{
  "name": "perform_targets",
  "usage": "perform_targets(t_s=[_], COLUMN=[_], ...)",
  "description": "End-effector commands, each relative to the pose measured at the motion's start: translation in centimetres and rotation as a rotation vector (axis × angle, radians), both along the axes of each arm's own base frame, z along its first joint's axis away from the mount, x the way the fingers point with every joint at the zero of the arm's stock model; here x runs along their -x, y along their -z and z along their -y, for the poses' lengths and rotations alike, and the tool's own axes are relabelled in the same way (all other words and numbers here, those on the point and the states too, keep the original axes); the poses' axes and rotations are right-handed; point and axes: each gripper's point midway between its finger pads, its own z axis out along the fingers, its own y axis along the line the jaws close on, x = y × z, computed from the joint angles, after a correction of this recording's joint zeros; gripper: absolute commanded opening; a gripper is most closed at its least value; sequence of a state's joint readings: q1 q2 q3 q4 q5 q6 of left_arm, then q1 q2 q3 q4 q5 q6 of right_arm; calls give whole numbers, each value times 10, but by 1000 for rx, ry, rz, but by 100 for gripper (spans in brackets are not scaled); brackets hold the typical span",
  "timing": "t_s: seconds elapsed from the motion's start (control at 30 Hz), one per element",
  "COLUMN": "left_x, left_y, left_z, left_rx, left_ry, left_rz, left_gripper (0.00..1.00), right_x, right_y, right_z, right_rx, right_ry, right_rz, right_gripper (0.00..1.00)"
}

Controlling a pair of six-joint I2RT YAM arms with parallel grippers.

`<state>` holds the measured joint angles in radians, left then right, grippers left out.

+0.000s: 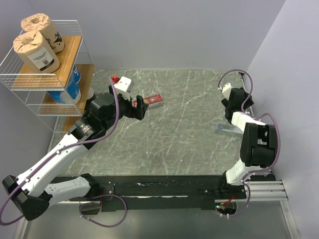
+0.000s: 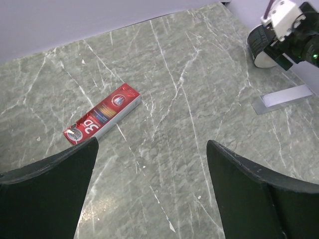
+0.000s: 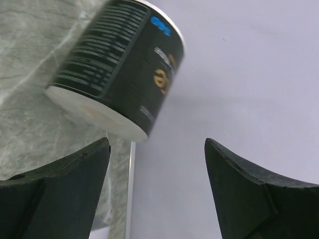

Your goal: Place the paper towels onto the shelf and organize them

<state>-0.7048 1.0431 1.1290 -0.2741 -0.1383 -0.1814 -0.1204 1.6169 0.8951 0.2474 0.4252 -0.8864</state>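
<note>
Marbled table (image 1: 189, 129): upper left, the shelf (image 1: 30, 79) holds kraft rolls (image 1: 37, 50) above blue-and-white rolls (image 1: 72, 89). At centre the left claw (image 2: 152, 149) reaches forward, spread, near a red box (image 2: 102, 117). Right wrist view alone shows print on a tilted dark roll (image 3: 114, 64) beyond the spread right claw (image 3: 157, 144).

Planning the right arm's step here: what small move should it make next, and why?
Probably ease the right gripper forward around the dark roll: its jaws stand open and empty, and the roll lies just beyond the fingertips, not yet between them.
</note>
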Motion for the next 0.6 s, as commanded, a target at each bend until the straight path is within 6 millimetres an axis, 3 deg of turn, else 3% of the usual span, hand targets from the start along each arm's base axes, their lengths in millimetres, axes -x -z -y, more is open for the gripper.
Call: perform_targets(t_s=[0.0, 0.1, 0.3, 0.57], left_x=[5, 1, 1, -4], left_y=[-17, -14, -15, -9], left_z=[9, 6, 4, 7], left_rx=[63, 49, 49, 26], left_ry=[45, 21, 11, 7], left_rz=[29, 23, 31, 15], left_gripper=[97, 97, 96, 96], right_x=[-17, -23, -39, -58], right_y=[-2, 10, 8, -13], right_z=[-3, 1, 16, 36], right_rx=[29, 58, 121, 196], right_ry=[-75, -78, -47, -12], right_rz=[23, -15, -8, 62], right_gripper=[83, 83, 82, 77])
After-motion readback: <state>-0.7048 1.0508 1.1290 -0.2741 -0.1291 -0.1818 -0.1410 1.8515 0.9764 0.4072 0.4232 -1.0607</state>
